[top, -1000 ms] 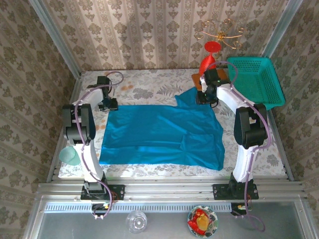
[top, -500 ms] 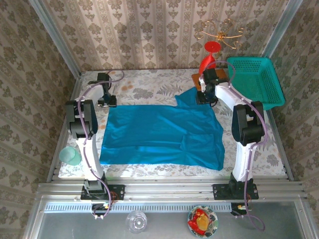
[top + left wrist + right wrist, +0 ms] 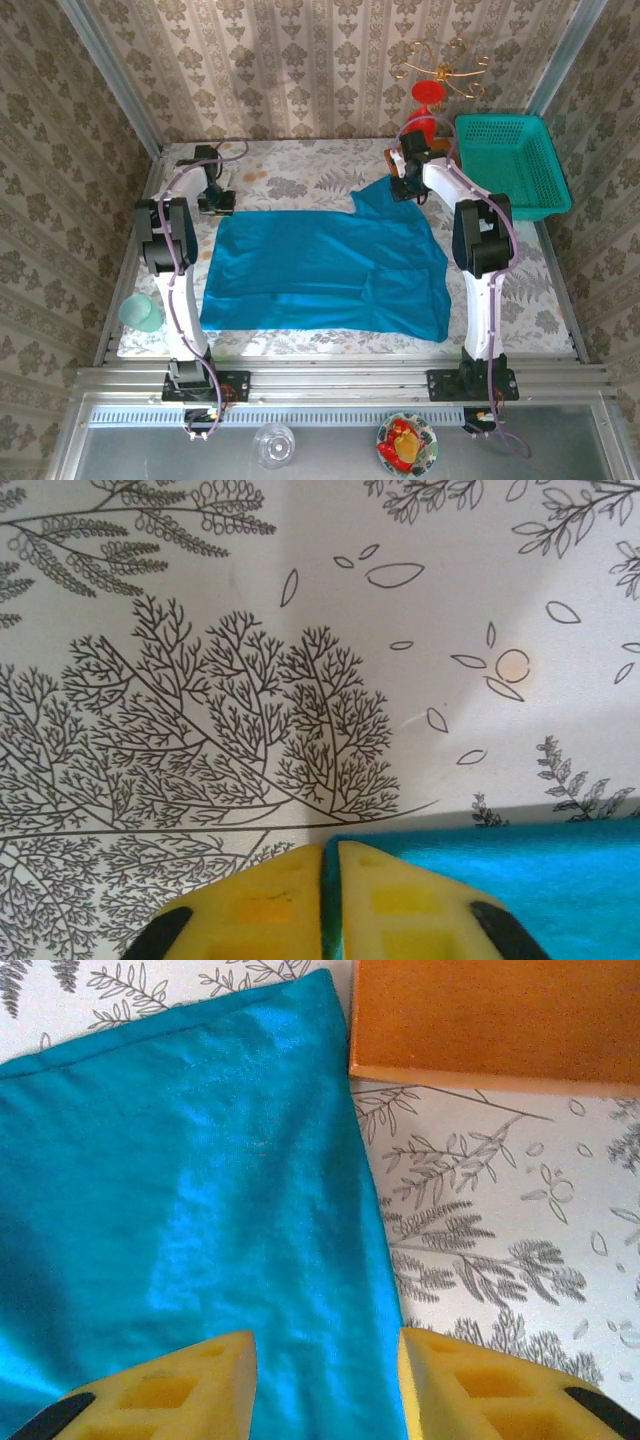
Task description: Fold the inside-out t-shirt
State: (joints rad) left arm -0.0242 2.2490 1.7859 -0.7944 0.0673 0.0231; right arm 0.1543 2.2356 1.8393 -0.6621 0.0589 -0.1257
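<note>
The inside-out t-shirt [image 3: 320, 265] lies spread nearly flat on the flower-patterned table [image 3: 300, 165], bright blue and without print, one sleeve sticking out at its far right. At its far left corner my left gripper [image 3: 217, 205] is shut on the t-shirt; in the left wrist view a thin blue edge [image 3: 520, 870] runs in between the closed yellow fingers of the left gripper [image 3: 330, 848]. My right gripper [image 3: 405, 190] hovers over the far right sleeve. In the right wrist view the right gripper [image 3: 325, 1345] stands open, straddling the edge of the blue cloth [image 3: 200, 1190].
A brown wooden block [image 3: 490, 1020] lies just beyond the sleeve, close to the right gripper. A teal mesh basket [image 3: 510, 165] stands at the far right, with a red object [image 3: 425, 95] and a gold wire stand [image 3: 440, 60] behind. A teal cup [image 3: 140, 312] sits at the left edge.
Both arms have stretched a little farther from their bases. The right gripper has shifted toward the wooden block over the sleeve. The shirt lies as before.
</note>
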